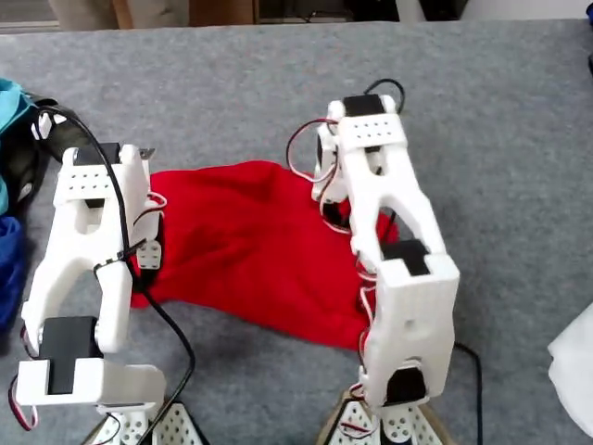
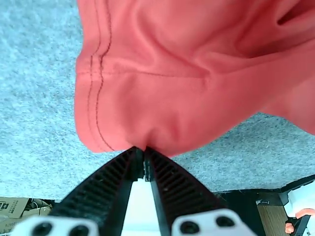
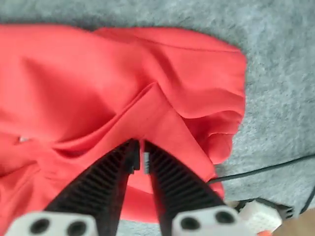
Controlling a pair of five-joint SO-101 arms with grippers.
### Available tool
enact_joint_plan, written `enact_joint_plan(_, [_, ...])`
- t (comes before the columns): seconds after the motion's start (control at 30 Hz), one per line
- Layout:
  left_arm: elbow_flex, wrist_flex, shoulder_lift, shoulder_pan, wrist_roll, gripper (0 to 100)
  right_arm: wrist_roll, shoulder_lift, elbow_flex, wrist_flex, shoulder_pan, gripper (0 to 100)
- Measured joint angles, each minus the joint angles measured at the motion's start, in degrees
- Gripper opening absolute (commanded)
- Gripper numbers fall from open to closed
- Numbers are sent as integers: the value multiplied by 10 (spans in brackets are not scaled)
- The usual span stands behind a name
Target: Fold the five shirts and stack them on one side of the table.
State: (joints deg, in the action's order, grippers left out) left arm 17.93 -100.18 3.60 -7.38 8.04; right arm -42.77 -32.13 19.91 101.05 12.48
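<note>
We saw the red shirt [image 1: 250, 246] lying crumpled near the middle of the grey table [image 1: 482, 120], spread between the two white arms. The left gripper [image 2: 143, 158] was clenched on the shirt's stitched hem at its left edge, with the jaws pressed together and the fabric bunched at their tips. The right gripper [image 3: 139, 147] sat on the right part of the shirt, its jaws nearly shut and just starting to open. We took it not to be pinching the cloth, as the tips were in plain view above the fabric. In the high view the left arm [image 1: 88, 241] stood over the shirt's left edge and the right arm [image 1: 394, 232] over its right side. A teal garment [image 1: 11, 97] and a blue garment [image 1: 7, 264] lay at the table's left edge, well apart from what looked like a white cloth [image 1: 576, 366] at the near right edge.
</note>
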Motion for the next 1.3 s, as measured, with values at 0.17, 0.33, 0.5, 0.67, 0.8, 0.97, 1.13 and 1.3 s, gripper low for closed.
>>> enact_joint_plan(0.17, [0, 0, 0, 0, 0, 18, -24, -7, 18, 0, 0, 235])
enact_joint_plan(0.33, [0, 0, 0, 0, 0, 18, -27, -7, 19, 0, 0, 235])
enact_joint_plan(0.5, [0, 0, 0, 0, 0, 18, -39, -7, 19, -10, 0, 235])
enact_joint_plan(0.67, [0, 0, 0, 0, 0, 18, -82, -7, 19, -27, 0, 235])
enact_joint_plan(0.8, [0, 0, 0, 0, 0, 18, -106, -7, 19, -32, 0, 235])
enact_joint_plan(0.97, [0, 0, 0, 0, 0, 18, -125, -44, 19, -32, 0, 235])
enact_joint_plan(1.13, [0, 0, 0, 0, 0, 18, -148, -69, 19, -32, 0, 234])
enact_joint_plan(1.3, [0, 0, 0, 0, 0, 18, -153, -70, 19, -32, 0, 111])
